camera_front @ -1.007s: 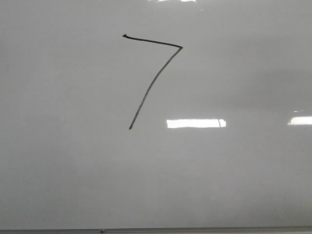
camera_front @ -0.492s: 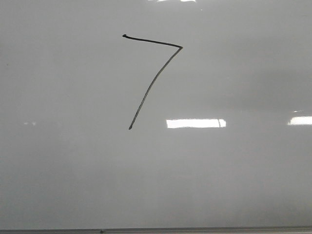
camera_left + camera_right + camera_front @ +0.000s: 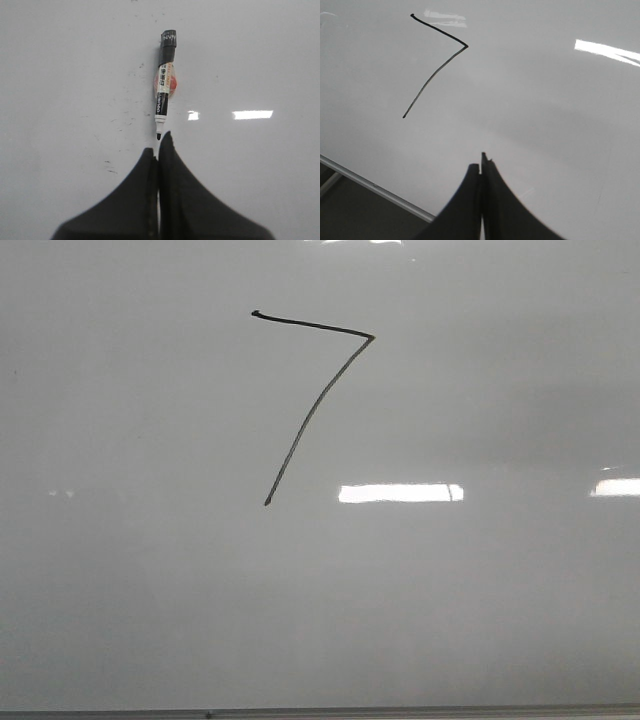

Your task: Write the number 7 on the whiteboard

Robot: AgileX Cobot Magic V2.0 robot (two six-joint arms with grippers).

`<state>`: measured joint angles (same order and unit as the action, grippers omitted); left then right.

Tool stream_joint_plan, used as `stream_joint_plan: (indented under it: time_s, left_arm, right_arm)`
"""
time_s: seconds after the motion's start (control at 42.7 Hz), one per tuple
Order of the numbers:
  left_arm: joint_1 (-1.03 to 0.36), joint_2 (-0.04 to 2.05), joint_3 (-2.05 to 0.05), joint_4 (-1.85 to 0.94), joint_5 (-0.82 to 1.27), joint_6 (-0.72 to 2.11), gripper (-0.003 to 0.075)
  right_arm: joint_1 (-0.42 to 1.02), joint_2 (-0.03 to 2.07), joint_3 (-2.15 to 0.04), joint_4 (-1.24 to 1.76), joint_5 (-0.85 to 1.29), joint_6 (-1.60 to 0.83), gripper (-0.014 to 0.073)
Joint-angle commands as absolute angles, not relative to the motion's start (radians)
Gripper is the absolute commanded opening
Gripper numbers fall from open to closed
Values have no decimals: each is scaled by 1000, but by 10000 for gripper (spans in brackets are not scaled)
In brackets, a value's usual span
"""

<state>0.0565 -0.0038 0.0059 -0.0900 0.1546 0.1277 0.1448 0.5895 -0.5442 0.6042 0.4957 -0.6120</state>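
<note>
Number 7 point(image 3: 312, 405) on whiteboard point(image 3: 480, 600)

light even and fairly bright, coming from overhead by the look of the reflections. the whiteboard point(image 3: 480, 620) is glossy: hard rectangular glare patches sit on it in the front view, a smaller pair in the left wrist view, a streak in the right wrist view. soft grey shading falls across the board, no sharp shadows. the number 7 point(image 3: 312, 405) reads crisp and dark. both wrist views show the near black tool fingers blurred, out of focus. mild grain throughout.
</note>
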Motion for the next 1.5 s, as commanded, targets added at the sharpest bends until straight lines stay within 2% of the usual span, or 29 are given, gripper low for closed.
stream_joint_plan:
  time_s: [0.0, 0.281, 0.492, 0.609, 0.797, 0.984, 1.476]
  left_arm:
    - [56, -17, 10, -92, 80, 118, -20]
    - [58, -17, 10, -92, 80, 118, -20]
    - [58, -17, 10, -92, 80, 118, -20]
    - [58, -17, 10, -92, 80, 118, -20]
    - [58, -17, 10, -92, 80, 118, -20]
    - [58, -17, 10, -92, 80, 118, -20]
    - [58, -17, 10, -92, 80, 118, -20]
  right_arm:
    - [139, 586, -566, 628, 443, -614, -68]
    - [142, 531, -537, 522, 344, -584, -68]
    - [57, 325, -353, 142, 200, -121, -68]
    - [21, 207, -228, 44, 193, 14, -68]
    - [-21, 68, -66, 44, 194, 22, -68]
    - [-26, -20, 4, 48, 193, 22, -68]
    - [-26, -29, 23, 75, 187, 22, -68]
